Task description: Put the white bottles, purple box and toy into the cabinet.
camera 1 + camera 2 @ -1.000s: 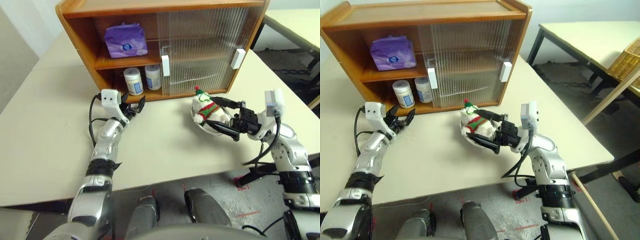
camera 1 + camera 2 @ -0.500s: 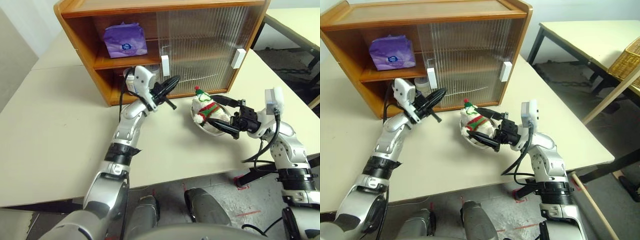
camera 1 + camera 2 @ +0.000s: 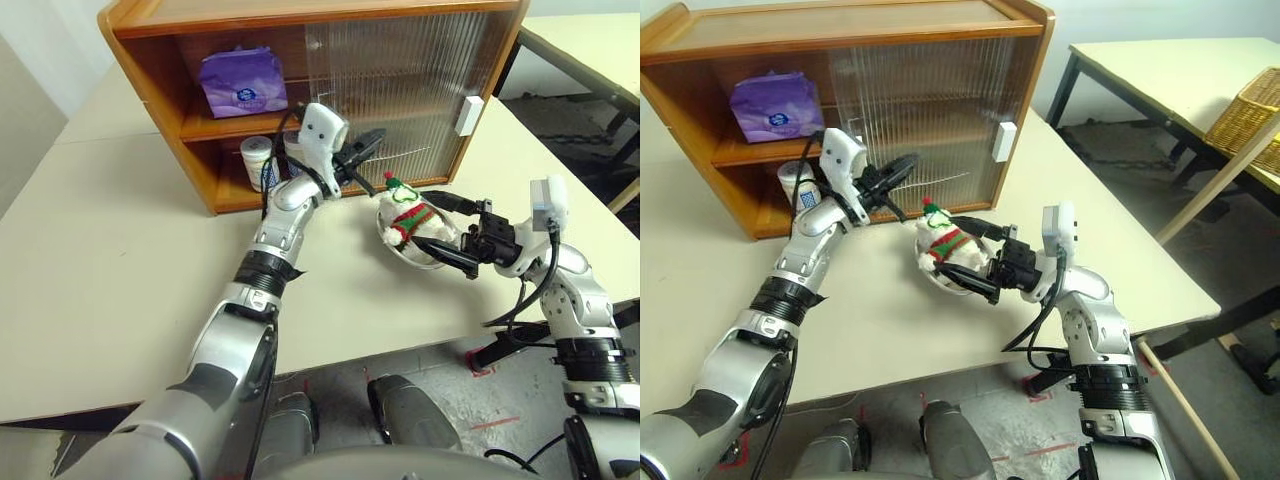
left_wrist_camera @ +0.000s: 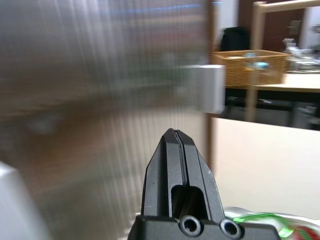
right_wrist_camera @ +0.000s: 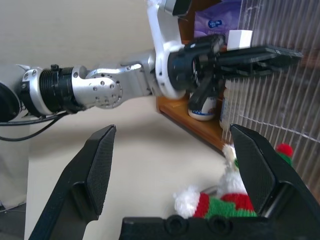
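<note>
Toy (image 3: 408, 213): white plush with striped scarf and pointed hat, seated in a steel bowl (image 3: 425, 250) on the table (image 3: 100, 260); located between the wide-spread fingers of the right gripper (image 3: 452, 232), not clasped. Left gripper (image 3: 363, 150): fingers pressed together, empty, raised before the ribbed sliding door (image 3: 400, 90), the toy just below and beside it. Purple box (image 3: 242, 82): upper shelf of the cabinet (image 3: 160, 70). White bottles (image 3: 258, 160): lower shelf, behind the left gripper's wrist.
</note>
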Motion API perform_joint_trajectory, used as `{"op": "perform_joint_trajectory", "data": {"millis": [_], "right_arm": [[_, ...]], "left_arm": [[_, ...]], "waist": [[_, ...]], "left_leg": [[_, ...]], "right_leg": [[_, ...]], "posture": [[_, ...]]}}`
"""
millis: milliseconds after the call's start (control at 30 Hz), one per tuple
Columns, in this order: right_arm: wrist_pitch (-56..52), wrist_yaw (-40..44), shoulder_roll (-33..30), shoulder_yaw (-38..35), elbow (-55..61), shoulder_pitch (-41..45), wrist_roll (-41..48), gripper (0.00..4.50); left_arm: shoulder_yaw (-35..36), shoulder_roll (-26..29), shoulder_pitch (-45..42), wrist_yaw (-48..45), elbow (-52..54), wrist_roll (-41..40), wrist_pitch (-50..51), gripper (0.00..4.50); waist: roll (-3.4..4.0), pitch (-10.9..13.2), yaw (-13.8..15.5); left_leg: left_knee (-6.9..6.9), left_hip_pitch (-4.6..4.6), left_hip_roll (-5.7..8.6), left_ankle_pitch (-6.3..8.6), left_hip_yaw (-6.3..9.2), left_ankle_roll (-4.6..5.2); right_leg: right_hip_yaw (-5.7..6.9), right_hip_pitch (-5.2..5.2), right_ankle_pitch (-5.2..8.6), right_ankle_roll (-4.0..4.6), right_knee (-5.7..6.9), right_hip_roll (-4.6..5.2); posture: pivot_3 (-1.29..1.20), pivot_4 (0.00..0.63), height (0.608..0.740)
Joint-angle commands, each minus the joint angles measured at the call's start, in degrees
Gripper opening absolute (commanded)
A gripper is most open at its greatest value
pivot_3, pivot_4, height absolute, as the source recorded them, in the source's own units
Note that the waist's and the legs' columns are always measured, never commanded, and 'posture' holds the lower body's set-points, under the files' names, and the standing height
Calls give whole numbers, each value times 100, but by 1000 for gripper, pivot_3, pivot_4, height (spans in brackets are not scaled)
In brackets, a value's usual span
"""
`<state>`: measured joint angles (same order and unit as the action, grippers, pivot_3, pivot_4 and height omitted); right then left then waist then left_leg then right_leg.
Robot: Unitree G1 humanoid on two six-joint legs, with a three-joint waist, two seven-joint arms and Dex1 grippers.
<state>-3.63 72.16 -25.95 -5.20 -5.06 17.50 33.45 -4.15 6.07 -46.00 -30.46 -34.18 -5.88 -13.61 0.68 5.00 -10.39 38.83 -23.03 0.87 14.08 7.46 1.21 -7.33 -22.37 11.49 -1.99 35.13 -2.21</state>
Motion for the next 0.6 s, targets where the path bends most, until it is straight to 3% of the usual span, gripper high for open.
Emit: {"op": "perform_joint_trajectory", "data": {"millis": [33, 600], "right_arm": [[53, 2, 10, 52, 38, -25, -48, 4500], [84, 122, 4, 77, -168, 122, -74, 4500]], "left_arm": [[113, 112, 151, 323, 155, 172, -80, 19], [404, 507, 874, 1407, 1097, 413, 60, 19]], "waist": [[0, 0, -23], [0, 0, -38]], "left_leg": [[0, 1, 0, 0, -1, 0], [3, 16, 12, -4, -12, 6]], "right_leg": [[4, 1, 0, 0, 0, -1], [11, 10, -3, 4, 5, -1]], "posture": [[-262, 74, 740], [-226, 74, 740]]}}
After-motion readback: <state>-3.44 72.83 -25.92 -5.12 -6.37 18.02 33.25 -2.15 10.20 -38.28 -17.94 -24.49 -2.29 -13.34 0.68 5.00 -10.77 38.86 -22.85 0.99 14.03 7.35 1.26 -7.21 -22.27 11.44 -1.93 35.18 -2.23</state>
